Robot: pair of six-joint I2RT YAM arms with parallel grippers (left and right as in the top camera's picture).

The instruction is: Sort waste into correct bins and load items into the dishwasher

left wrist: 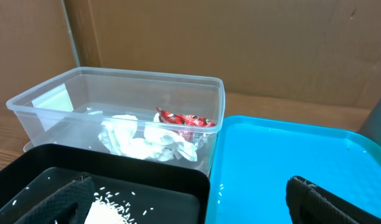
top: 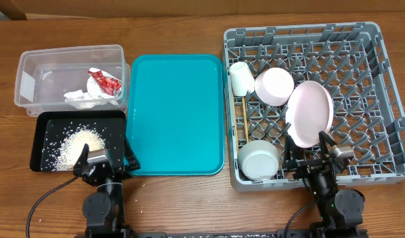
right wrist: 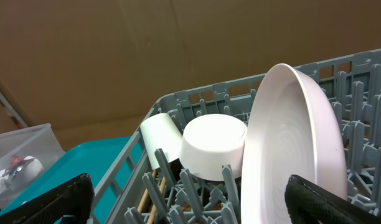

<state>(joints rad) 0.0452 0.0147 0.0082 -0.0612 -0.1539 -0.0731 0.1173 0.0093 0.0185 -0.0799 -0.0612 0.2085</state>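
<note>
The clear tub [top: 30,73] holds the crumpled white napkin [top: 83,98] and red wrapper [top: 104,80]. Rice [top: 80,144] lies in the black tray [top: 44,132]. In the grey dish rack [top: 381,132] are the white cup [top: 239,78], pink bowl [top: 274,86], pink plate [top: 310,114] on edge, white bowl [top: 259,160] and chopsticks [top: 244,119]. My left gripper [top: 104,158] hovers open over the black tray's near right corner [left wrist: 193,202], empty. My right gripper [top: 312,155] is open and empty at the rack's front edge [right wrist: 190,202], facing the plate [right wrist: 296,143].
A teal serving tray [top: 176,112] lies between the bins and the rack, with a few rice grains near its left edge [left wrist: 218,186]. A brown cardboard wall stands behind the table [right wrist: 147,50].
</note>
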